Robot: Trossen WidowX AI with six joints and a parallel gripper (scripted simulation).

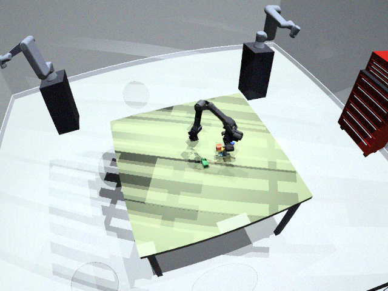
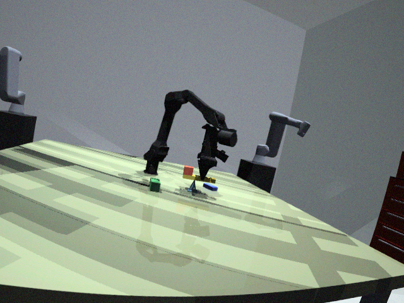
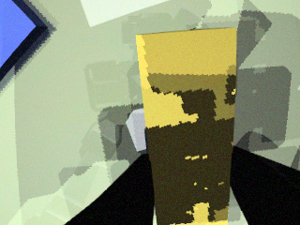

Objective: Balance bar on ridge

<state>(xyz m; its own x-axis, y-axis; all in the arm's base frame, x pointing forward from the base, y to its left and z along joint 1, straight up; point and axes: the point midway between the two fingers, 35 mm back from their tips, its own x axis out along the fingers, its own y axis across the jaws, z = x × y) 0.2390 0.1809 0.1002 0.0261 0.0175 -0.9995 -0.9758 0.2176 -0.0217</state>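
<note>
The yellow bar [image 1: 222, 148] [image 2: 190, 177] [image 3: 189, 52] is held off the table and looks roughly level. A red block [image 1: 218, 147] [image 2: 188, 170] sits on its left end in the top and exterior views. My gripper [image 2: 202, 178] [image 3: 187, 159] is shut on the bar, right of its middle in the exterior view. The small blue-grey ridge [image 1: 220, 154] [image 2: 192, 187] stands on the table, its peak just below the bar in the exterior view. Whether they touch cannot be told. A pale piece at the bar's left edge in the wrist view may be the ridge, mostly hidden.
A blue block [image 1: 232, 143] [image 2: 210, 187] [image 3: 14, 37] lies on the table [image 1: 175, 231] [image 2: 163, 274] near the ridge. A green block [image 1: 205, 162] [image 2: 154, 184] stands left of the ridge in the top and exterior views. Other arms on black pedestals stand beyond the table.
</note>
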